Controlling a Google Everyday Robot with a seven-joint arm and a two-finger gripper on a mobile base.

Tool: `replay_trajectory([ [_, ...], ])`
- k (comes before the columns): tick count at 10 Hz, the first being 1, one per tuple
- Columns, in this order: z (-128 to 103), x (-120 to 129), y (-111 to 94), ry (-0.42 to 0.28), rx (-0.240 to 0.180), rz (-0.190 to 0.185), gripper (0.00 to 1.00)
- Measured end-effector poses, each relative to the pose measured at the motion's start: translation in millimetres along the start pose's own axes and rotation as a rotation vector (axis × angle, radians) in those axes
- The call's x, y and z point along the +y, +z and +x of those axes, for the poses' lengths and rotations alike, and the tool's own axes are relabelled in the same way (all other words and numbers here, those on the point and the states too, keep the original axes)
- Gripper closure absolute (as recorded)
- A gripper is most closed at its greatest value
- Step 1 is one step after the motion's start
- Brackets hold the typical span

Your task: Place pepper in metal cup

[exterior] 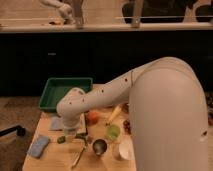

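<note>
The dark green pepper (62, 139) is at the front left, partly hidden under the hand. My gripper (76, 134) hangs from the white wrist (74, 107). I cannot tell whether it touches the pepper. The metal cup (99, 146) stands upright just to the gripper's right, a short gap away, with its dark inside showing.
A white cup (125, 149) stands right of the metal cup. A round light-green fruit (113, 132), a banana (114, 114) and an orange-red fruit (92, 117) lie behind them. A green tray (65, 92) sits at the back left, a blue sponge (39, 146) front left, a metal utensil (78, 157) in front.
</note>
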Motion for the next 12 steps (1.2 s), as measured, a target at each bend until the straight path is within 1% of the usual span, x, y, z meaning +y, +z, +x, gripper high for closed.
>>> replay_trajectory([
  [3,1,0,0,0.002,0.0,0.001,1.0],
  [4,0,-1,1,0.005,-0.008,0.003,1.0],
  [6,8,-7,4,0.048,-0.032,0.008,1.0],
  [9,17,-9,2,0.082,-0.065,0.017,1.0],
  [12,25,-9,-2,0.11,-0.089,0.029,1.0],
])
